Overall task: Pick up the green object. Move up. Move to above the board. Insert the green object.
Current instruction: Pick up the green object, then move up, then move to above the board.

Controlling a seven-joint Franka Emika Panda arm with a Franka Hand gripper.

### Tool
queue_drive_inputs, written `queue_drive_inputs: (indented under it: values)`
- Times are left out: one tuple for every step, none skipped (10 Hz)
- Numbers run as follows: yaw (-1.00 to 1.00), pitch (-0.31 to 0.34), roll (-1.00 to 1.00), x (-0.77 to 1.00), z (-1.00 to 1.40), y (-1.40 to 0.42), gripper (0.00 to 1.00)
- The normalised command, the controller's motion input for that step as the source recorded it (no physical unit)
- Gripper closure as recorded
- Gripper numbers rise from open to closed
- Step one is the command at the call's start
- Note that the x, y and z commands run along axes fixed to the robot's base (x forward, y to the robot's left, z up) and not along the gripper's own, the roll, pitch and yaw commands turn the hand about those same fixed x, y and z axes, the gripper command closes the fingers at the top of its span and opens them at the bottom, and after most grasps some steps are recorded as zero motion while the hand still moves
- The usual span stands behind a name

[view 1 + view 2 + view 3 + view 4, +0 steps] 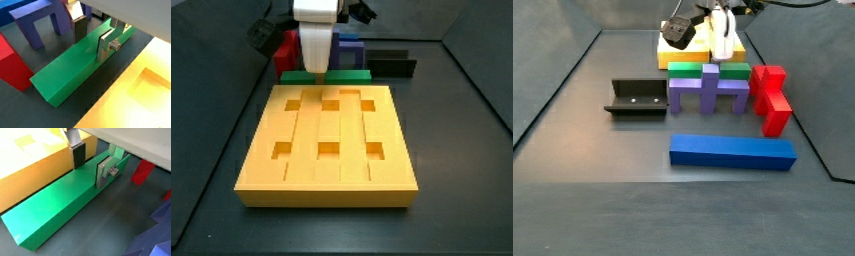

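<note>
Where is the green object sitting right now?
The green object lies flat on the floor beside the board's edge, between the board and the purple block, with the gripper straddling it.

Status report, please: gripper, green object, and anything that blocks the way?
Gripper down, fingers astride the green object. Bar flat on floor beside the board. Red block and purple piece close by.

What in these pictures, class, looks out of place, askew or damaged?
Nothing stands out. The green object lies flat on the floor beside the board, parallel to its edge. The gripper straddles the bar, one finger on each side. No piece looks tipped or broken.
</note>
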Motion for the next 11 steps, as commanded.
queue_drive_inputs:
  values:
    - [0.0, 0.0, 0.0, 0.0, 0.0, 0.0, 1.0]
    - [0.0, 0.0, 0.0, 0.0, 0.0, 0.0, 1.0]
    - [0.0, 0.0, 0.0, 0.0, 0.0, 0.0, 1.0]
    - [0.0, 0.0, 0.0, 0.0, 0.83, 0.0, 1.0]
    - [-0.01, 0.035, 0.0, -0.06, 0.81, -0.06, 1.0]
    - [0.0, 0.059, -0.04, -0.12, 0.6, -0.06, 1.0]
    - [0.0, 0.042, -0.08, -0.08, 0.31, -0.02, 1.0]
    - [0.0, 0.0, 0.0, 0.0, 1.4, 0.0, 1.0]
    - [-0.01, 0.032, 0.0, -0.01, 1.4, 0.0, 1.0]
    - [-0.01, 0.05, -0.05, -0.04, 1.4, 0.0, 1.0]
    - [-0.01, 0.033, -0.08, -0.03, 1.4, 0.01, 1.0]
